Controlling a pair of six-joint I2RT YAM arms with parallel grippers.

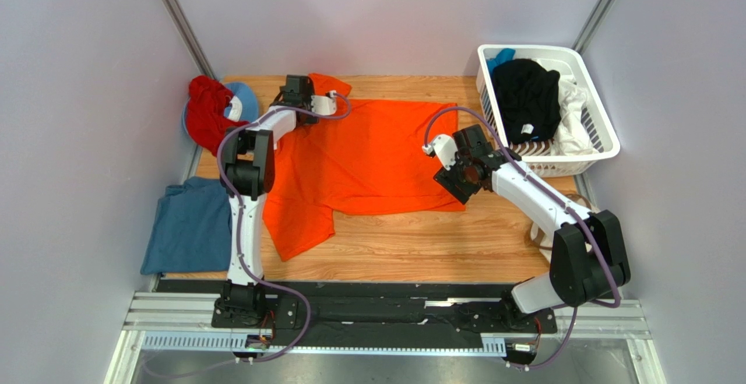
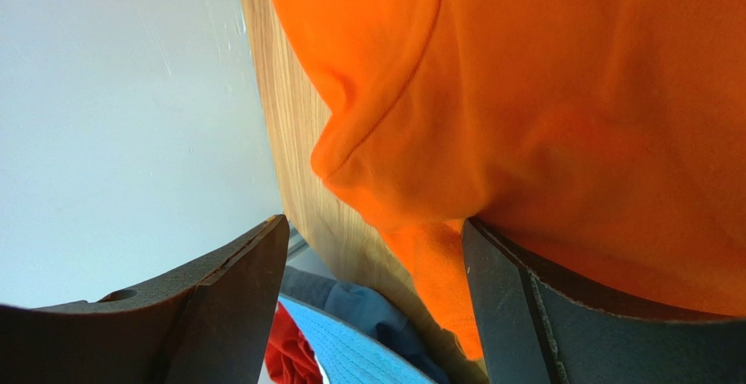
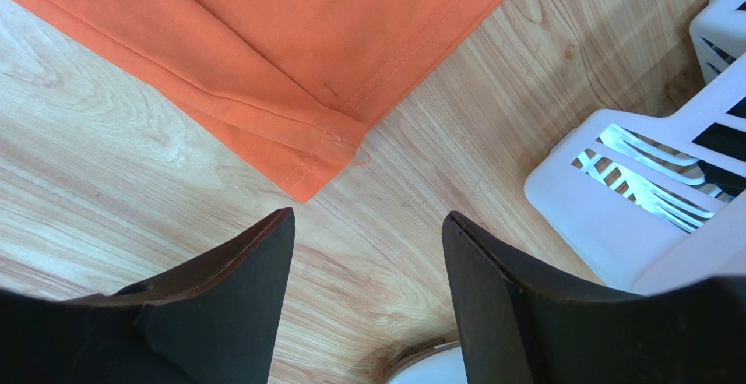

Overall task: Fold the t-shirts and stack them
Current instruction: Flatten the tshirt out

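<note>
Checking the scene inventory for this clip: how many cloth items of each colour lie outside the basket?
Orange t-shirt: 1
Dusty blue t-shirt: 1
Red garment: 1
Light blue item, partly under the red one: 1
Cream item, partly under the right arm: 1
Total: 5

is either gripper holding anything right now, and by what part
Nothing is held. The left gripper is open at the edge of the bright orange cloth t-shirt; the right gripper is open near its hem corner.

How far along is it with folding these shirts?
Early on. A blue shirt lies, seemingly folded, at the left edge of the table. The orange shirt is spread flat, with the left gripper and right gripper open at its edges. The basket holds black clothes and white clothes yet to do.
</note>
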